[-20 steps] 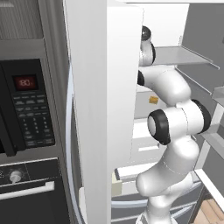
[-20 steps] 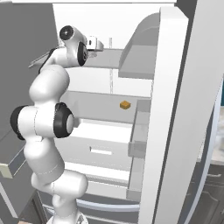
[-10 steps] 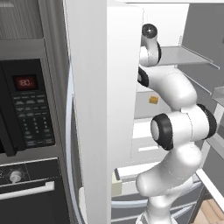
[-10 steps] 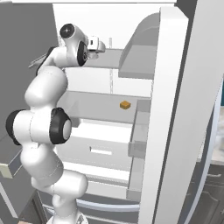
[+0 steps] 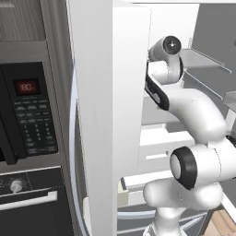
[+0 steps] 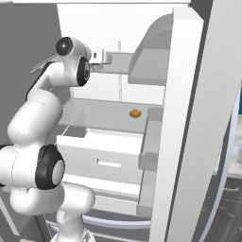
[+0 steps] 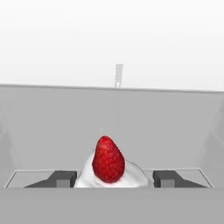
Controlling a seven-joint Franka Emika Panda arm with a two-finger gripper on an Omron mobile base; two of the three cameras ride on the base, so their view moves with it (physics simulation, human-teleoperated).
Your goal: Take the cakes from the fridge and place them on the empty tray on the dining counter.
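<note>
Inside the fridge [image 6: 189,118], the end effector [image 7: 114,178] is closed on the white cake [image 7: 109,168]; the brown cake [image 6: 135,113] sits below.

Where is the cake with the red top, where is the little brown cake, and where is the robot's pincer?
white cake [image 7: 108,168], hand view, on its red top.
brown cake [image 6: 135,113], right base view, on its top face, lying on the fridge shelf.
pincer [image 7: 114,178], hand view, midway between its two dark tips.

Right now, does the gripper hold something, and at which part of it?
The white cake is held. The gripper has one finger on each side of the white cake with the red top, against its white cream.
</note>
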